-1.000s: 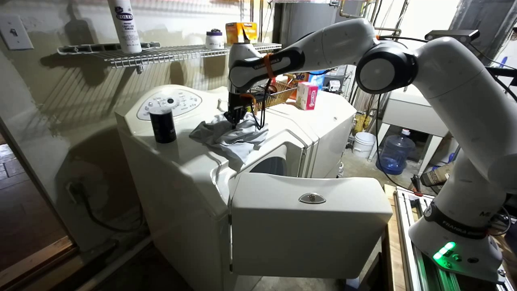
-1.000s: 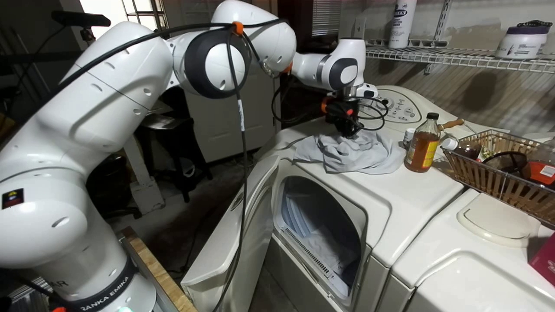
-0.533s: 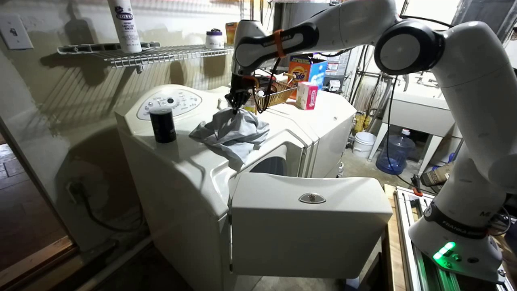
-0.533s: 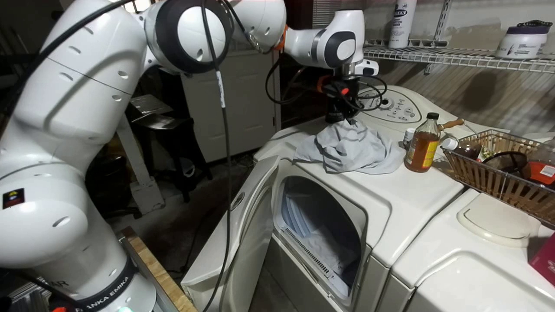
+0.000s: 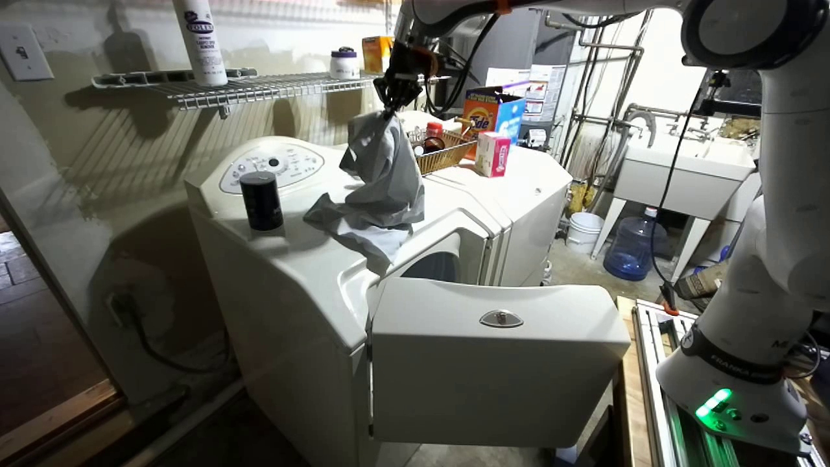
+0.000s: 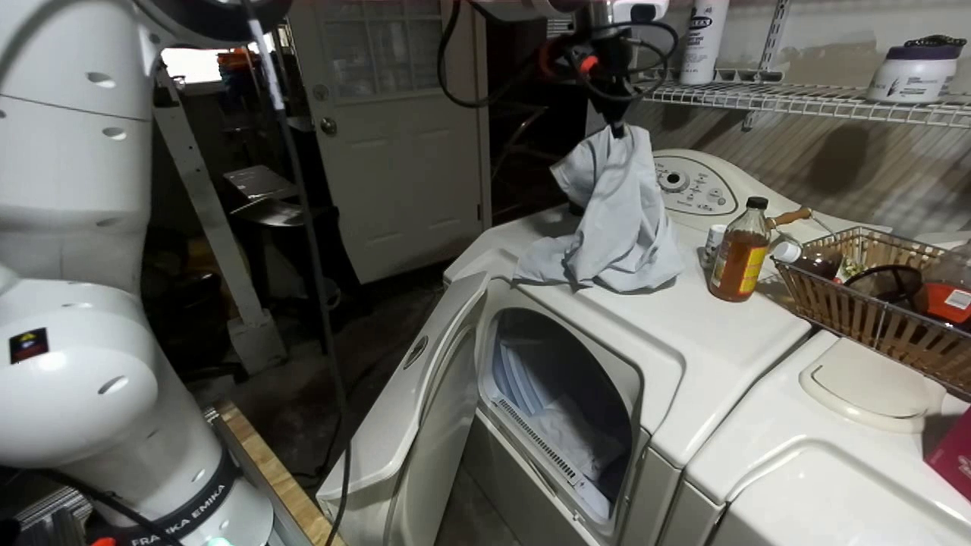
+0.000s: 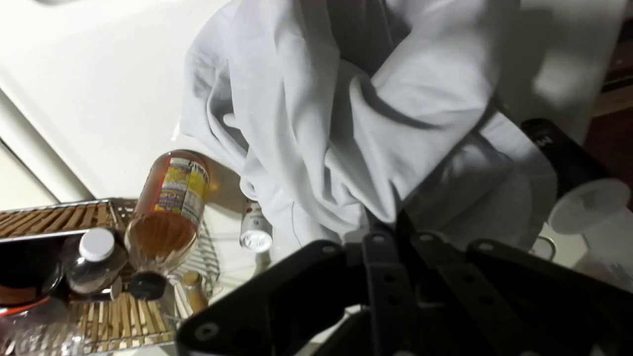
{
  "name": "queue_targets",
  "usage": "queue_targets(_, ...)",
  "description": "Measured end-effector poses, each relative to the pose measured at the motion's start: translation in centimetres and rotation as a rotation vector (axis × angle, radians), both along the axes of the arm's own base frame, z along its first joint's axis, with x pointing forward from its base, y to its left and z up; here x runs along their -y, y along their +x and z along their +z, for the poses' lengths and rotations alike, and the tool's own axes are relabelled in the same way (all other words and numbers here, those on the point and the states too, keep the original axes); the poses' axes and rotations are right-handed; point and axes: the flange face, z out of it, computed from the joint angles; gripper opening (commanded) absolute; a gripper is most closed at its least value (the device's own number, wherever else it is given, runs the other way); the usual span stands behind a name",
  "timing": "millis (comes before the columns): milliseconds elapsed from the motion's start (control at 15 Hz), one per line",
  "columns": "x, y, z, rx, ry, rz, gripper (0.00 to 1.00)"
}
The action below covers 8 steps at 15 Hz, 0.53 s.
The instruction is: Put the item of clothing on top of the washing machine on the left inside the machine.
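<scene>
A light grey item of clothing hangs from my gripper above the left machine. Its lower part still rests on the machine's top. In an exterior view the clothing hangs below the gripper, behind the open front opening. The wrist view shows my gripper shut on a fold of the clothing; the fingertips are partly hidden by cloth. The machine's door stands open, and pale cloth lies inside the drum. The door also shows in an exterior view.
A black canister stands on the machine's top near the control panel. An amber bottle and a small white container stand beside the clothing. A wicker basket sits farther along. A wire shelf is on the wall behind.
My gripper has risen from the machine's top with the clothing in it. The clothing went from a crumpled heap to hanging stretched upward, its lower edge still on the machine.
</scene>
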Motion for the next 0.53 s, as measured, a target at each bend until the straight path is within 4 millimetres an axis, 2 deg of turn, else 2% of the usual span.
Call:
queue_targets(267,-1.7,-2.8,9.8,0.202,-0.009,-0.009,0.01)
queue_targets(533,-2.9,-5.6,18.5,0.418,-0.042,-0.024,0.01)
